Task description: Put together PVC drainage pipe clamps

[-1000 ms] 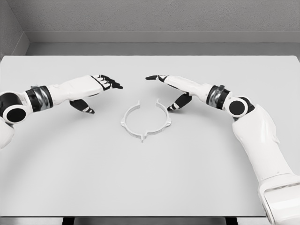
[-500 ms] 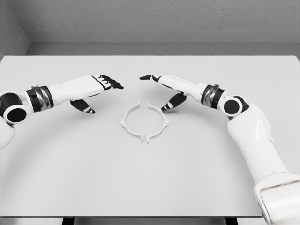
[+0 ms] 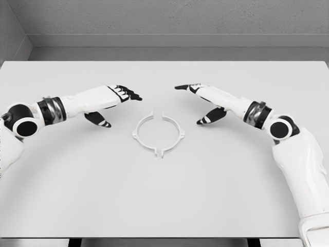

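Observation:
Two white half-ring clamp pieces lie on the table, facing each other so they form a near-closed ring (image 3: 159, 134) with small gaps at the top and bottom. The left half (image 3: 142, 131) and the right half (image 3: 176, 133) both lie flat. My left hand (image 3: 117, 103) hovers up and to the left of the ring, fingers spread, holding nothing. To the right of the ring my right hand (image 3: 201, 103) is likewise open and apart from it.
The white table (image 3: 164, 195) stretches wide around the ring. A grey wall runs along the back edge, and the table's front edge lies near the bottom of the view.
The right clamp half slid left to meet the left half. My right hand then drew back to the right. My left hand shifted slightly right, toward the ring.

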Controlling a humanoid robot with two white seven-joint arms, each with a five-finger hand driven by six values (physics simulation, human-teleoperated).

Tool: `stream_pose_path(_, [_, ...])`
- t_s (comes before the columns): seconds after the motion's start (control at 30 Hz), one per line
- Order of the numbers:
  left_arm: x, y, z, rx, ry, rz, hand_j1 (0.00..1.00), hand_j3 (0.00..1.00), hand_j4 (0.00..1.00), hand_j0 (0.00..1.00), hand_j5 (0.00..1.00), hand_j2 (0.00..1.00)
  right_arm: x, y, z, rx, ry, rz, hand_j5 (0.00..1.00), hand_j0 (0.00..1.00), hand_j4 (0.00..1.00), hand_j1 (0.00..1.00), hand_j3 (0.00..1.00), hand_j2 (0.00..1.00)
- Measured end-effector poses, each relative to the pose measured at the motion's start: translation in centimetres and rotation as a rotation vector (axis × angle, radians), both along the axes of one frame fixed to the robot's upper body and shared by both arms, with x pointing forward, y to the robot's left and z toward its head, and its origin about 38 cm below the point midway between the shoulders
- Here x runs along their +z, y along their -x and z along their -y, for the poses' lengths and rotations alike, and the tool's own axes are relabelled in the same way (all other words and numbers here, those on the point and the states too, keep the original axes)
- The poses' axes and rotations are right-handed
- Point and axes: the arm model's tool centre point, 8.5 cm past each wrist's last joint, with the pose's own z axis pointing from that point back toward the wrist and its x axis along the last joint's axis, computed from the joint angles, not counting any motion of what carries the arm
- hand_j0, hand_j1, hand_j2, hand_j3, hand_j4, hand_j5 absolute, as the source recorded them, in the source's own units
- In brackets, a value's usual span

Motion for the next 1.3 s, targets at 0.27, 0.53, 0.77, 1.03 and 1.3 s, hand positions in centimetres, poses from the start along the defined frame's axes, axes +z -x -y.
stream_pose_path(0.27, [-0.9, 0.3, 1.1, -0.025, -0.003, -0.02, 1.0, 1.0, 1.0, 1.0, 1.0, 1.0, 0.1, 1.4, -0.6, 0.031, 0.01, 0.029, 1.0, 1.0, 1.0, 1.0, 1.0, 1.0])
stream_pose_path(0.53, [-1.1, 0.4, 2.0, -0.037, 0.011, -0.025, 1.0, 1.0, 1.0, 1.0, 1.0, 1.0, -0.9, 2.2, -1.8, 0.054, 0.005, 0.009, 1.0, 1.0, 1.0, 1.0, 1.0, 1.0])
stream_pose_path(0.77, [-1.3, 0.5, 2.6, -0.044, 0.019, -0.027, 1.0, 1.0, 1.0, 1.0, 1.0, 1.0, -1.2, 3.0, -2.8, 0.076, -0.002, 0.01, 1.0, 1.0, 1.0, 1.0, 1.0, 1.0])
stream_pose_path(1.03, [-1.3, 0.5, 2.6, -0.045, 0.02, -0.027, 1.0, 1.0, 1.0, 1.0, 1.0, 1.0, -1.1, 3.0, -3.7, 0.09, -0.005, 0.016, 1.0, 1.0, 1.0, 1.0, 1.0, 1.0])
stream_pose_path(1.3, [-1.5, 0.6, 2.9, -0.049, 0.025, -0.031, 1.0, 1.0, 1.0, 1.0, 1.0, 1.0, -1.1, 3.0, -4.0, 0.093, -0.007, 0.015, 1.0, 1.0, 1.0, 1.0, 1.0, 1.0])
